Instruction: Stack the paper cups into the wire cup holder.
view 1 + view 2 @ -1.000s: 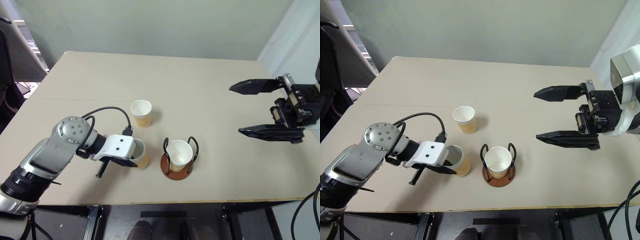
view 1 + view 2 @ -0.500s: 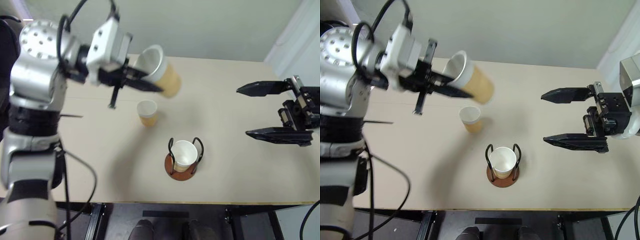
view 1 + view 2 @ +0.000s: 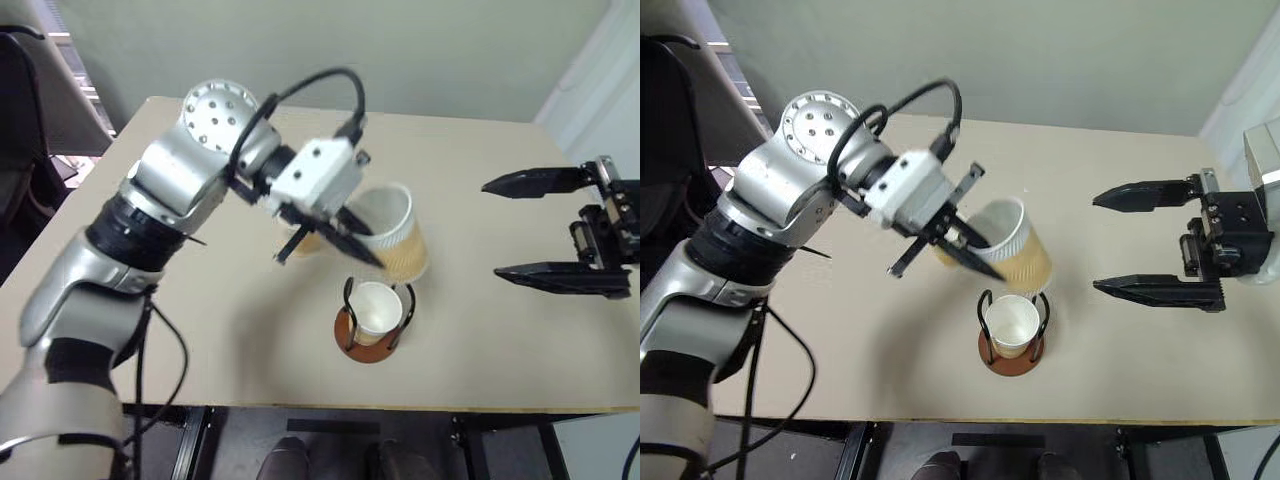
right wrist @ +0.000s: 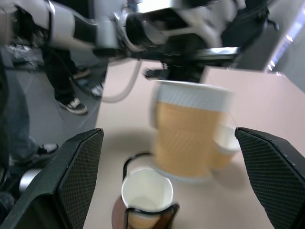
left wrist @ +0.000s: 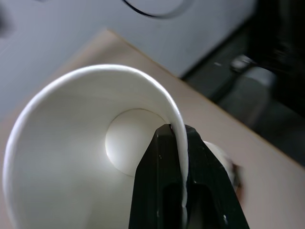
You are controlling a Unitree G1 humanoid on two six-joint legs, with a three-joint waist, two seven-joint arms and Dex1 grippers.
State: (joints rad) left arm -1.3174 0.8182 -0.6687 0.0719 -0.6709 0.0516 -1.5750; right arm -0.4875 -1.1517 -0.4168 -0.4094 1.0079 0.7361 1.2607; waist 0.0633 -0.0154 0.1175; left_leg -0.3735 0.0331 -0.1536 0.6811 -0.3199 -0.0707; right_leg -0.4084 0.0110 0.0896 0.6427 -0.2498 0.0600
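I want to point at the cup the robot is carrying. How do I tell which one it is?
Look at the tan table and find the wire cup holder near its front edge, with one paper cup already sitting inside. Just above it, the left gripper is shut on the rim of another paper cup. That one is tilted in the air, not standing.

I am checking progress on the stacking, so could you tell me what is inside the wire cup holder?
The wire cup holder has one paper cup standing upright inside, its white interior showing. Its lower wall hides the disc beneath.
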